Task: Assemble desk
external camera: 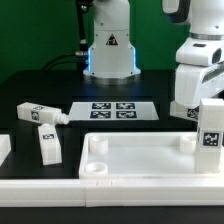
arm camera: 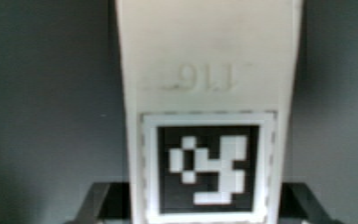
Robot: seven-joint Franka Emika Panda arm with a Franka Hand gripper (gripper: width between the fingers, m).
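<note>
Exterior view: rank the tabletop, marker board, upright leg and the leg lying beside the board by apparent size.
1. tabletop, clearly largest.
2. marker board.
3. upright leg, which seems nearer the camera.
4. lying leg.

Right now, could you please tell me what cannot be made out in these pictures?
White piece: exterior view, cut off by its left edge, so unidentifiable.
Embossed mark on the gripped leg: wrist view, too blurred to read.
End effector: fingertips hidden behind the upright leg in the exterior view, cropped in the wrist view.
</note>
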